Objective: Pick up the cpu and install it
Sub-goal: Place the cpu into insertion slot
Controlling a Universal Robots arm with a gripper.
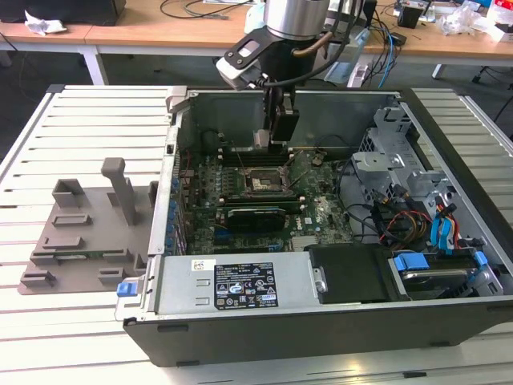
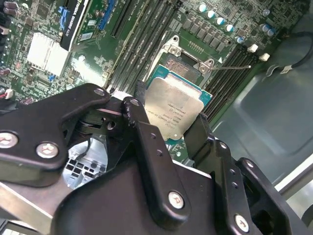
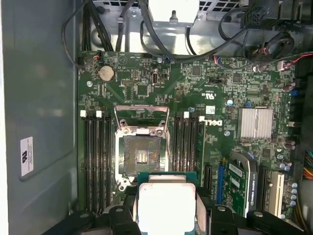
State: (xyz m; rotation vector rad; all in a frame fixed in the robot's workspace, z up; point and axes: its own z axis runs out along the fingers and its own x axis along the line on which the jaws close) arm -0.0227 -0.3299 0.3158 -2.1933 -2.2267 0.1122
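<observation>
Pincer [image 2: 170, 128] tight on cpu [image 2: 172, 104] edges, bare motherboard socket [image 3: 142, 155] close below pincer, clear of cpu.

Cpu [image 2: 175, 108]: small, flat, square; silver-white metal lid with faint print, thin green rim. Lid side up toward the camera in both wrist views. Clamped by two opposite edges between the black fingers of the gripper [image 2: 168, 117]. Held above the board, not seated. In the first wrist view, just beside the open socket [image 3: 142, 155], green edge overlapping the socket's near frame.
</observation>
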